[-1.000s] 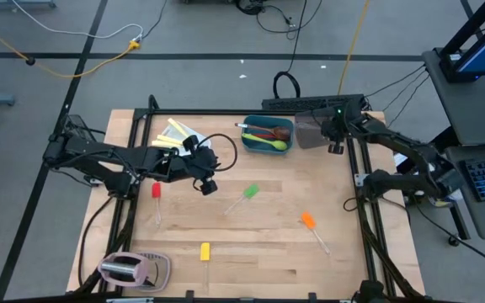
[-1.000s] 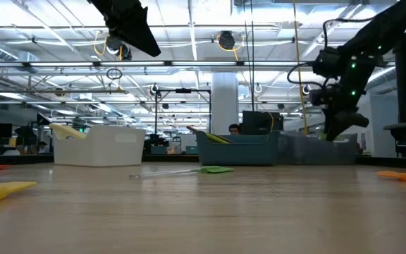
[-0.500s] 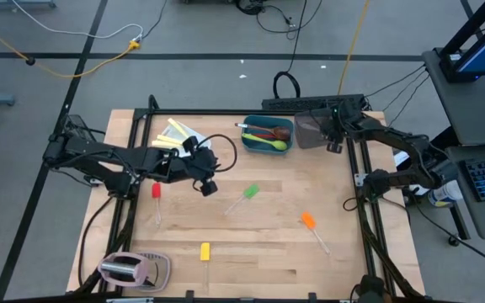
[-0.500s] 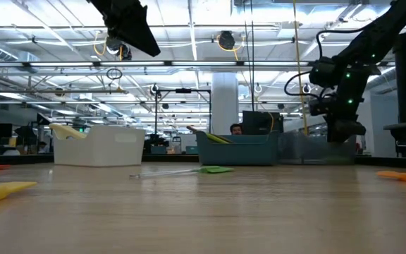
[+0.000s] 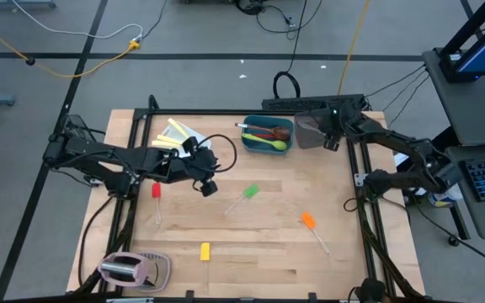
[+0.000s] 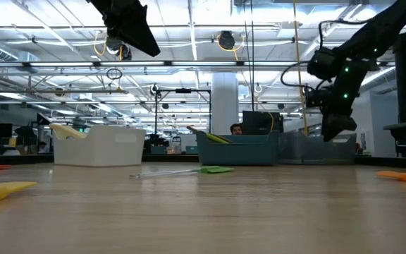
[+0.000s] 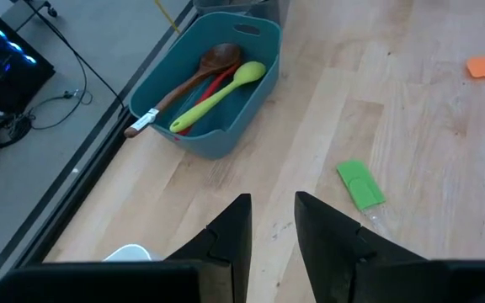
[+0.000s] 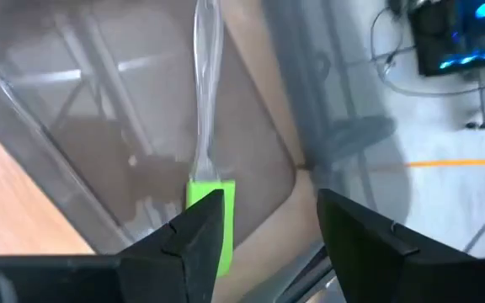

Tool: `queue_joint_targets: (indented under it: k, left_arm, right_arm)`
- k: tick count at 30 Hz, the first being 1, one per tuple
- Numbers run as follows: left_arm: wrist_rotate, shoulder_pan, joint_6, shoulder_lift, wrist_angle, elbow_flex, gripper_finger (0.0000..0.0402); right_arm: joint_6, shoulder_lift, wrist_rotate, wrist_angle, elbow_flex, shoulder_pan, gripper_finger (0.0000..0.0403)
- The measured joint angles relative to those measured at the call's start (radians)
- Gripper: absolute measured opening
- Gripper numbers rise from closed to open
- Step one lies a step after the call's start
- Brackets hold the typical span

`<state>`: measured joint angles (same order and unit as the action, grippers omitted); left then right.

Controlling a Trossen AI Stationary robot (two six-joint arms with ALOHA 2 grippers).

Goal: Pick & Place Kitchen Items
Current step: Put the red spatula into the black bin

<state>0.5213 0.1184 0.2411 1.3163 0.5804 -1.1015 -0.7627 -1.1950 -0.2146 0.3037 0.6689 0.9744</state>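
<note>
At the lower left of the high view a pinkish two-slot toaster (image 5: 123, 268) was seen at the edge of the pale wooden table (image 5: 259, 252), with a red-headed spatula (image 5: 156, 193) above it and a yellow-headed spatula (image 5: 205, 251) lower down. Cream-handled knives (image 5: 173, 133) were seen in the white rectangular tub (image 5: 194, 140) in the upper left of the table. The left gripper (image 7: 269, 225) was held over the table left of centre, its two dark fingers a narrow gap apart and nothing seen between them. At the centre lay a green-headed spatula with a clear handle (image 5: 247, 194). Above it stood a teal rectangular tub (image 5: 267, 135) in which a lime-green spoon (image 7: 217, 93), a wooden spoon (image 7: 200, 71) and a red one were seen. Lower right of centre lay an orange-headed spatula (image 5: 310, 222). At the upper right the right gripper (image 8: 268, 219) was held over the smoky-grey translucent tub (image 5: 309, 130), its fingers part open, and a second green spatula with a clear handle (image 8: 206, 126) was seen lying free inside that tub, below the fingers. The release was judged done. A straight lift clear of the tub wall would be advised, so that the rim is not caught and the tub not dragged; the orange spatula, being nearest, would be the sensible next pick for that arm, taken across its thin handle
</note>
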Motion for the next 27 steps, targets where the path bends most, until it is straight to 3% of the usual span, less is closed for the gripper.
queue_joint_targets:
  k: [12,18,27]
  left_arm:
    - [0.000,0.000,0.003,0.000,0.000,0.000,0.0097]
    - [0.000,0.001,0.003,0.000,0.000,0.000,0.0097]
    - [0.001,0.000,0.022,0.000,0.000,0.000,0.0097]
  right_arm:
    - [0.297,0.238,0.009,0.015,0.000,-0.200,0.0183]
    - [0.524,0.315,0.017,0.015,0.000,-0.339,0.0183]
    - [0.861,0.336,0.294,0.017,-0.008,-0.586,0.0183]
